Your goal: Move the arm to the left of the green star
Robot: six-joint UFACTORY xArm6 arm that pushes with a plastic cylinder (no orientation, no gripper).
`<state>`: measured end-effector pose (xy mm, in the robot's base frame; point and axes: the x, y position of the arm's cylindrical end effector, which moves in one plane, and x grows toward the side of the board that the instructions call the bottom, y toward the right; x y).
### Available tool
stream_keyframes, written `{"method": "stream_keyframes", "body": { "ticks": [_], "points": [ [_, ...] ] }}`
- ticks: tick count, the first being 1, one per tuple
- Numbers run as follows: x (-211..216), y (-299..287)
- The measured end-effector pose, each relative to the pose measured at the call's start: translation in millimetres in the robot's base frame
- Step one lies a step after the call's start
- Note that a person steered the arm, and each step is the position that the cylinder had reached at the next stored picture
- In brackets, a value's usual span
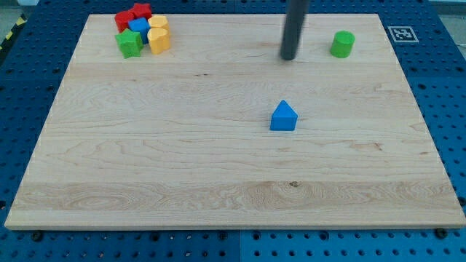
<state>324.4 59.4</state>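
This looks to me like a robotics lab bench, not a home or a shop. Under everything lies a blue perforated base plate [437, 109] with a regular grid of mounting holes, the sort used for fixing test rigs. On it sits a plain light wooden board [182, 160], serving as a bare work surface. To the view's right of my tip [289, 57], past the board's top corner, a black-and-white fiducial marker [401, 33] is stuck down, the kind used for camera calibration. Far to the view's left of my tip, at the frame's edge, runs a strip of yellow-and-black hazard tape [10, 36], marking off a machine's working zone.
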Motion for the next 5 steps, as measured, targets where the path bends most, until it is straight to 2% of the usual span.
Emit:
{"method": "stream_keyframes", "body": {
  "ticks": [2, 3, 4, 5],
  "points": [
    [45.1, -182.8],
    [38.6, -266.2],
    [-6.9, -311.7],
    [-35.2, -312.3]
  ]
}}
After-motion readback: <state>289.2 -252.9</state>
